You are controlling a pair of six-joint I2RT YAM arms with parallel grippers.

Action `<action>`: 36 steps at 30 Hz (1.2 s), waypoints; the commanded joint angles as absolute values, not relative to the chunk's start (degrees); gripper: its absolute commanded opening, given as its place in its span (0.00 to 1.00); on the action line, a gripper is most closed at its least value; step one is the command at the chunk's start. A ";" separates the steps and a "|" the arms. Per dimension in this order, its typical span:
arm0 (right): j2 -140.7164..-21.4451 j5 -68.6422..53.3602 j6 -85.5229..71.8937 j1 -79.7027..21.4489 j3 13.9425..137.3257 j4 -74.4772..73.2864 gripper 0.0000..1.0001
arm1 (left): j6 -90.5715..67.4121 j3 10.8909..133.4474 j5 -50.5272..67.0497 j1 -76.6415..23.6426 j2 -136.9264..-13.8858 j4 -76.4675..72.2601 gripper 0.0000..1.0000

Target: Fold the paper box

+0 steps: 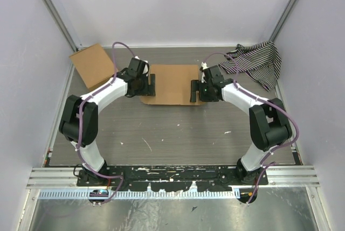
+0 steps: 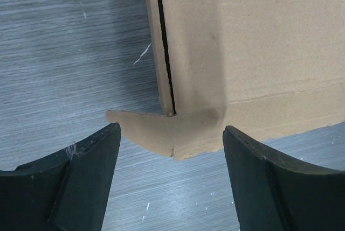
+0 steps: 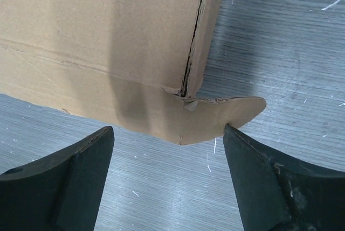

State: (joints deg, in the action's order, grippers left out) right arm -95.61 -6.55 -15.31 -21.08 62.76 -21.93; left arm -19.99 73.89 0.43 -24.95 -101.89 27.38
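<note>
The paper box [image 1: 172, 83], plain brown cardboard, lies flat on the table in the middle at the back. My left gripper [image 1: 151, 84] is open at the box's left edge, and my right gripper [image 1: 194, 90] is open at its right edge. In the left wrist view the box's near left corner with its rounded tab [image 2: 145, 128] lies just ahead of the open gripper [image 2: 172, 158], with no contact. In the right wrist view the near right corner tab [image 3: 223, 115] lies between the open fingers; the right fingertip [image 3: 234, 134] is at the tab's edge.
A smaller plain cardboard rectangle [image 1: 92, 65] lies at the back left, leaning toward the wall. A black-and-white striped cloth [image 1: 256, 61] is bunched at the back right. White walls and metal frame rails close in the table.
</note>
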 commanded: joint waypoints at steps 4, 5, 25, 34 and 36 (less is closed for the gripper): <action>-96.81 -4.75 -13.98 -21.81 63.29 -19.99 0.87 | -19.20 72.08 -3.61 -25.93 -102.34 22.17 0.84; -96.97 -4.87 -13.94 -21.88 63.50 -20.03 0.87 | -19.01 72.26 -3.65 -26.00 -102.64 22.16 0.84; -96.27 -12.49 -12.75 -22.34 62.47 -17.00 0.82 | -19.67 70.19 2.48 -27.60 -103.03 23.27 0.80; -95.90 -15.68 -12.79 -22.36 63.26 -17.08 0.68 | -20.57 71.55 5.64 -27.61 -101.75 25.51 0.69; -95.52 -15.33 -12.75 -22.36 63.23 -17.31 0.67 | -20.61 71.80 5.71 -27.64 -101.22 26.06 0.68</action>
